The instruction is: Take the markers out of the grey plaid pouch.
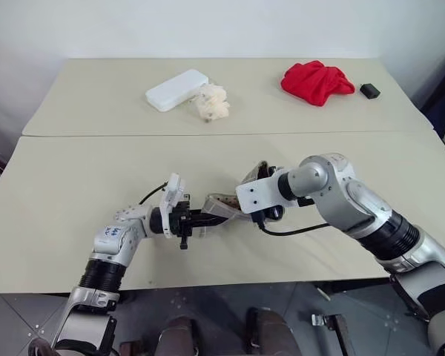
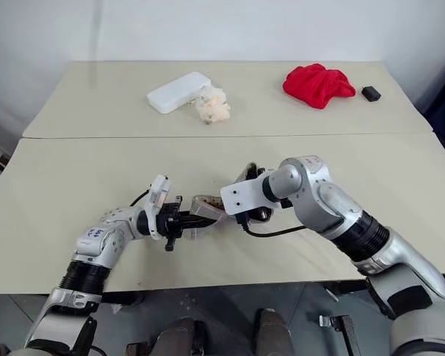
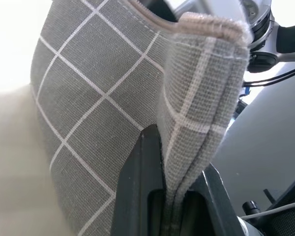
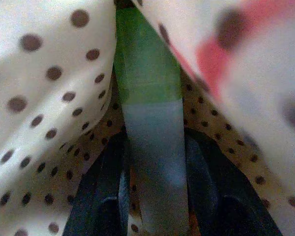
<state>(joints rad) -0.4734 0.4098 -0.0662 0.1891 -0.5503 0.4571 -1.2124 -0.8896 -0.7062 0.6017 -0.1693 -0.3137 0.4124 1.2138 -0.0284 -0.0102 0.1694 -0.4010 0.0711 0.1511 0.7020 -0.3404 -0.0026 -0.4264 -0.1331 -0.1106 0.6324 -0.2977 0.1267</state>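
The grey plaid pouch [image 1: 224, 204] hangs just above the near table, held by my left gripper only. My left gripper [image 3: 179, 150] points sideways and is shut on one end of the pouch, with the plaid fabric [image 3: 98, 98] pinched between its black fingers. My right gripper [image 4: 155, 147] reaches down into the pouch's open mouth [image 1: 256, 176], among the dotted lining [image 4: 49, 98]. Its fingers press on both sides of a green highlighter [image 4: 147, 64] with a grey end. A blurred red patch [image 4: 226, 49] lies beside it; I cannot tell whether it is the red marker.
On the far table lie a white rectangular box [image 1: 176, 89], a crumpled whitish lump [image 1: 211, 102], a red cloth [image 1: 317, 81] and a small black object [image 1: 369, 90]. A seam [image 1: 133, 136] separates the two tables.
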